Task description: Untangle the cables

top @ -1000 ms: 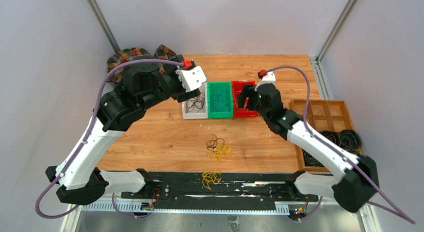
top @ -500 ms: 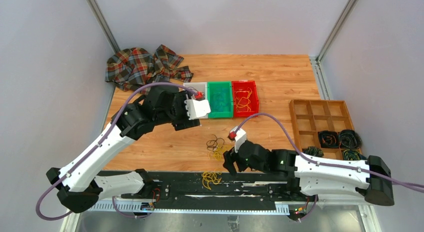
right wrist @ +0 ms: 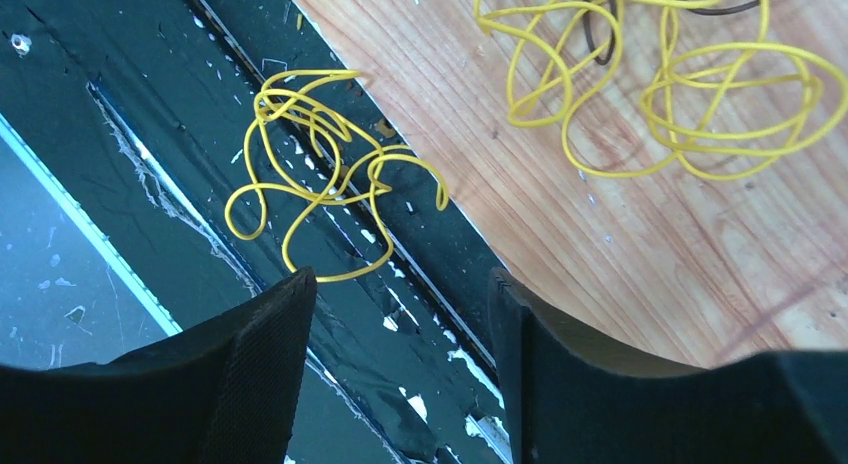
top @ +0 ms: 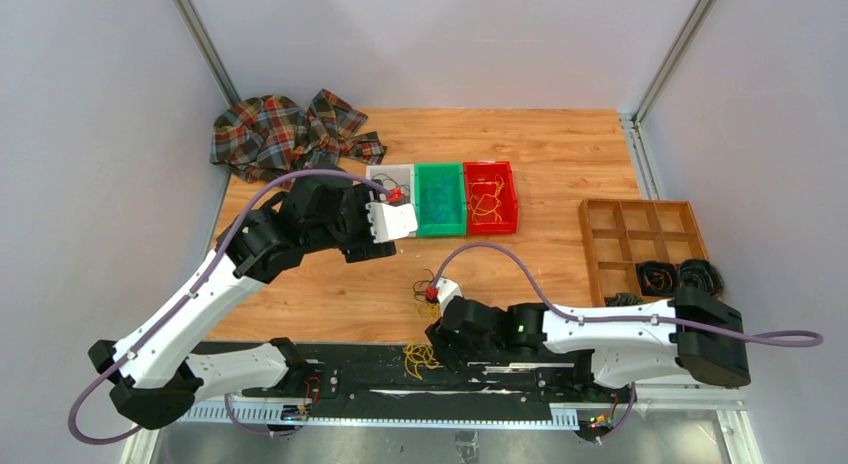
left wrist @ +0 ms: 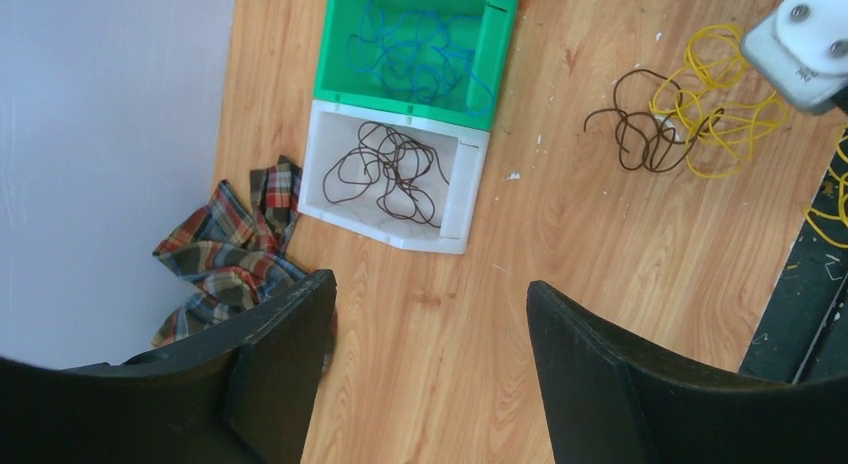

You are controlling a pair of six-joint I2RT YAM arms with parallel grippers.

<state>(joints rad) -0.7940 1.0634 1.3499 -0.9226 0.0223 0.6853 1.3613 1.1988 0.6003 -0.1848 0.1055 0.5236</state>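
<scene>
Yellow cables (right wrist: pixel 335 179); plaid cloth (top: pixel 275 134); green bin (left wrist: pixel 400 109).

Three bins (top: pixel 441 231), two hands (left wrist: pixel 428 304) (right wrist: pixel 398 294), one cloth (top: pixel 280 134)

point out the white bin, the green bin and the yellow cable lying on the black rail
white bin (left wrist: pixel 466 189), left wrist view, on its right wall
green bin (left wrist: pixel 400 104), left wrist view, on the wall next to the white bin
yellow cable (right wrist: pixel 330 189), right wrist view, middle of its tangle

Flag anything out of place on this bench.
One yellow cable tangle lies off the wooden table, on the black base plate at the near edge, just ahead of the open right gripper. The crumpled plaid cloth at the far-left corner also overhangs the table edge.
</scene>
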